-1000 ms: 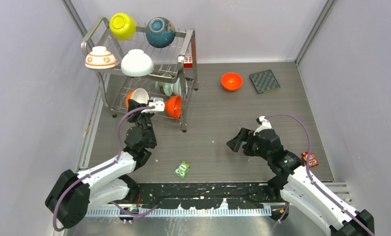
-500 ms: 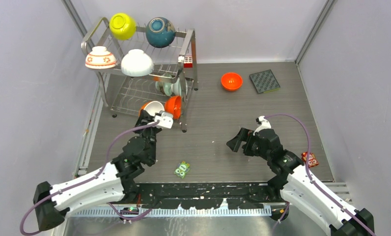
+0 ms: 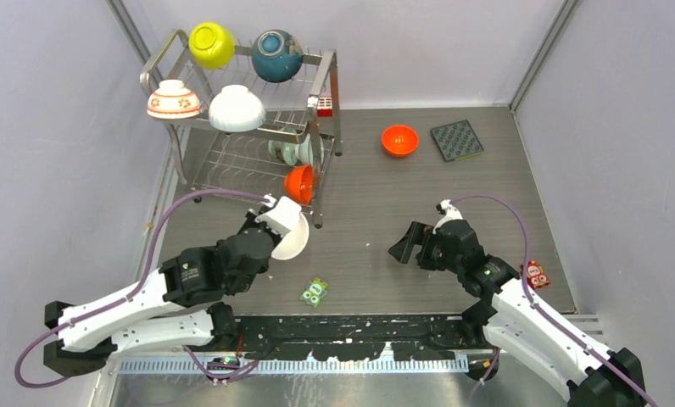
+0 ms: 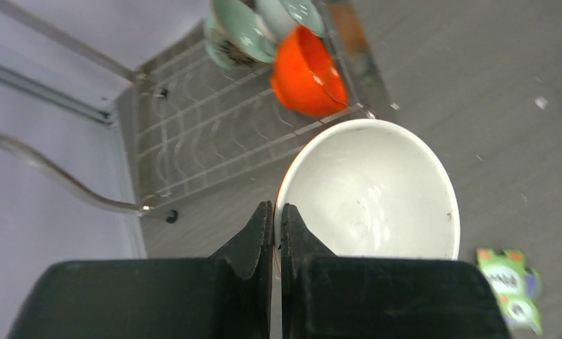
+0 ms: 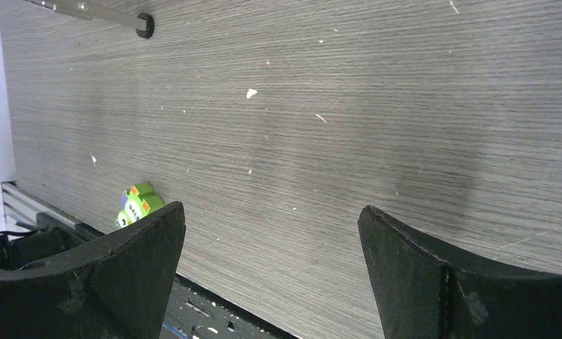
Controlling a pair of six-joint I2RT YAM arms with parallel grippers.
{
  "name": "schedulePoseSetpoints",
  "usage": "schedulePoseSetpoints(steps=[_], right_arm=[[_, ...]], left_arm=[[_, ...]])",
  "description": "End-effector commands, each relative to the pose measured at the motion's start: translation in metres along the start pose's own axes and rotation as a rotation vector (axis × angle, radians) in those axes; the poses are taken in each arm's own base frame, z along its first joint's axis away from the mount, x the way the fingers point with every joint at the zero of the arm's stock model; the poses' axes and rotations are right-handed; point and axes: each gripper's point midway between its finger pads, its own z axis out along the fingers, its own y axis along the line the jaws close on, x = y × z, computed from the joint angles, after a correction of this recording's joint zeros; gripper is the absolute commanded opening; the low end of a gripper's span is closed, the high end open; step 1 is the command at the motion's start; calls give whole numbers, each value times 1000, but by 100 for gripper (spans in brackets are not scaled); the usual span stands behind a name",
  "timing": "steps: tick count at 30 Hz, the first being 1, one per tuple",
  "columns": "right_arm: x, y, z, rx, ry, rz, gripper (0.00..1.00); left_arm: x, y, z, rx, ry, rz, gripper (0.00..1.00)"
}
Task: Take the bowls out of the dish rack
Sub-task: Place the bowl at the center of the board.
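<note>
our left gripper [image 4: 272, 212] is clamped on the rim of a white-lined bowl [image 4: 370, 191], held over the table [image 3: 385, 212] just in front of the dish rack [image 3: 324, 80]; our right gripper [image 5: 270, 212] gapes, holding nothing; we judge this the carry-out step; next we must lower the bowl onto bare table and release gently

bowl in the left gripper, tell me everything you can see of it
The bowl is small and round, glossy white inside like glazed ceramic, with a sliver of orange outside by the rim. It looks empty. The left gripper is shut on its rim, holding it tilted over the table, just off the near corner of the dish rack.
</note>
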Motion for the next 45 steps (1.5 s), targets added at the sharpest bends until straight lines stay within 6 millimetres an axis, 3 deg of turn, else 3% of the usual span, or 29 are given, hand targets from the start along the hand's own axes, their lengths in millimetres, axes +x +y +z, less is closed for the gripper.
schedulePoseSetpoints(steps=[1,9,15,21,30,38,45], right_arm=[[-26,35,-8,-113,-53,-28,96],[-42,62,-18,-155,-64,-48,95],[-51,86,-18,-178,-82,-35,94],[-61,118,-24,-194,-139,-62,93],[-87,139,-63,-226,-240,-27,93],[-72,165,-72,-147,-154,-160,88],[-53,174,-68,35,-115,-311,83]], left_arm=[[-9,-27,-10,167,44,-75,0],[-26,-55,-33,382,30,-250,0],[-22,-77,-45,502,34,-371,0],[-11,-103,-32,508,54,-500,0],[-16,-105,-14,406,39,-691,0],[-11,-128,-1,385,102,-797,0],[-6,-120,6,317,82,-804,0]])
